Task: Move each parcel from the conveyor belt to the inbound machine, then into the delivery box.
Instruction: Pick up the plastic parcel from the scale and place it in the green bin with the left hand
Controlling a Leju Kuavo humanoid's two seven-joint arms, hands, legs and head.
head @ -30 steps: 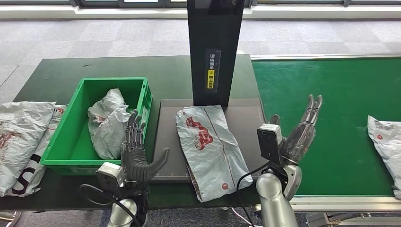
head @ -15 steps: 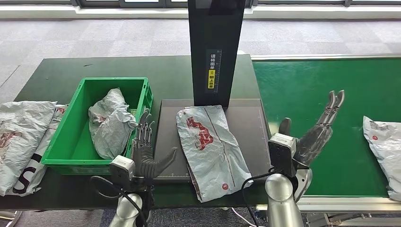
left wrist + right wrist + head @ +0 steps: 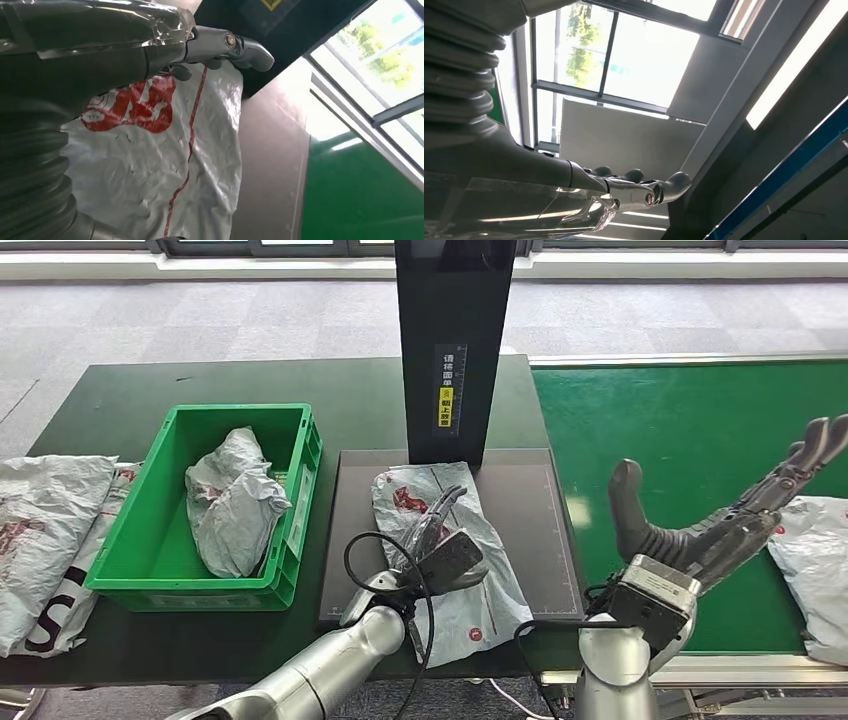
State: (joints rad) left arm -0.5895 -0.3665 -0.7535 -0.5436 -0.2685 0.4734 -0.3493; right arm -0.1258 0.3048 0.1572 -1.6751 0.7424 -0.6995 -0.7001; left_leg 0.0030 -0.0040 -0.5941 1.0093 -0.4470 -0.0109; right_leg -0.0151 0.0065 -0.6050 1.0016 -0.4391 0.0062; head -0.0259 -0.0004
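A grey parcel with red print (image 3: 492, 592) lies flat on the dark plate (image 3: 525, 502) of the inbound machine, below its black tower (image 3: 455, 340). My left hand (image 3: 442, 540) is stretched over this parcel's middle with its fingers extended and holds nothing; I cannot tell if it touches. The left wrist view shows the hand (image 3: 100, 55) just above the same parcel (image 3: 150, 165). My right hand (image 3: 722, 525) is raised over the green conveyor belt (image 3: 680, 430), fingers spread, pointing up; a second grey parcel (image 3: 815, 560) is at the belt's right edge. The right hand (image 3: 574, 185) holds nothing.
A green crate (image 3: 303, 455) left of the plate holds a crumpled grey parcel (image 3: 235, 502). More grey parcels (image 3: 50, 520) are piled on the dark table's left end. The belt's metal rail (image 3: 740, 668) runs along its near edge.
My left arm swung right from beside the crate to over the parcel on the plate. My right hand rose and moved right toward the belt parcel, which crept slightly left.
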